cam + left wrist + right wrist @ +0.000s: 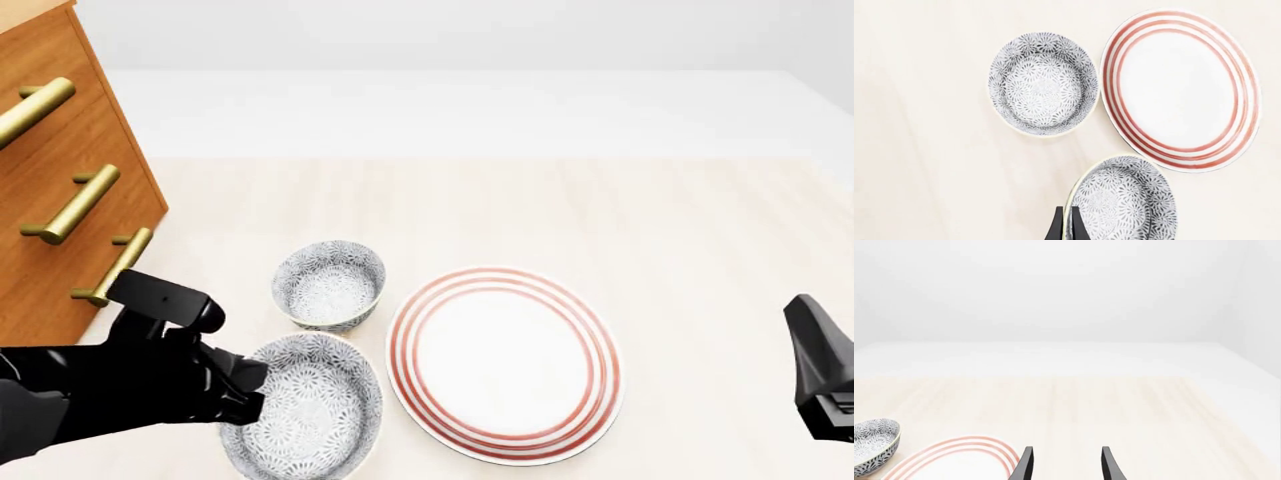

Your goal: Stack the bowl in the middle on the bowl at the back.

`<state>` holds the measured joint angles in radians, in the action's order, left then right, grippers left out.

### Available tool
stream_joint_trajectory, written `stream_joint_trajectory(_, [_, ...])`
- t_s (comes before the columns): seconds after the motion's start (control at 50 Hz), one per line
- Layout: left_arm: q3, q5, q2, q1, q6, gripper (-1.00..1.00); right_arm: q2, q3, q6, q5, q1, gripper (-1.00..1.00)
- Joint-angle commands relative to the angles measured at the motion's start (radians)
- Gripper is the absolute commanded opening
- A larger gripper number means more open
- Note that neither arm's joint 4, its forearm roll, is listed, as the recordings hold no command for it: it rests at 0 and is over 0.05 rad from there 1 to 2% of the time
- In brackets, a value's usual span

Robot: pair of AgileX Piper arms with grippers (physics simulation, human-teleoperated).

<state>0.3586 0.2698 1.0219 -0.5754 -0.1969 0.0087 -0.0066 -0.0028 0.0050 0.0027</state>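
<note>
The bowl in the middle, white with dense grey floral print, is nearest me, left of the plate. My left gripper is at its left rim. The left wrist view shows both dark fingers of the left gripper pinching the rim of this bowl, so it is shut on it. The bowl at the back stands just beyond, empty; the wrist view shows it apart from the held one. My right gripper is open and empty at the right edge.
A red-ringed white plate lies right of both bowls, nearly touching them. A wooden drawer cabinet with brass handles stands at the left. One floral bowl shows at the right wrist view's edge; which one, I cannot tell.
</note>
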Motion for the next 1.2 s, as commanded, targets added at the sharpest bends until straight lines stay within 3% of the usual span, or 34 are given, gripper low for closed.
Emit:
stream_joint_trajectory(0.02, [0.093, 0.179, -0.129, -0.039, -0.002, -1.0, 0.0, 0.0, -0.003, 0.0, 0.002, 1.0])
stream_joint_trajectory(0.36, [0.257, 0.367, -0.222, -0.059, -0.054, -1.0, 0.002, -0.001, -0.01, 0.001, 0.004, 1.0])
stream_joint_trajectory(0.48, [0.359, 0.485, -0.283, -0.101, -0.099, -1.0, 0.004, -0.001, -0.015, -0.002, 0.006, 1.0])
stream_joint_trajectory(0.8, [0.369, 0.605, -0.372, -0.169, -0.139, -1.0, 0.004, -0.001, -0.018, -0.002, 0.009, 1.0])
stream_joint_trajectory(0.98, [0.322, 0.637, -0.437, -0.248, -0.19, -1.0, 0.001, -0.002, -0.019, 0.001, 0.008, 1.0])
stream_joint_trajectory(1.2, [0.366, 0.719, -0.484, -0.295, -0.21, -1.0, -0.005, -0.002, -0.024, 0.007, 0.01, 1.0])
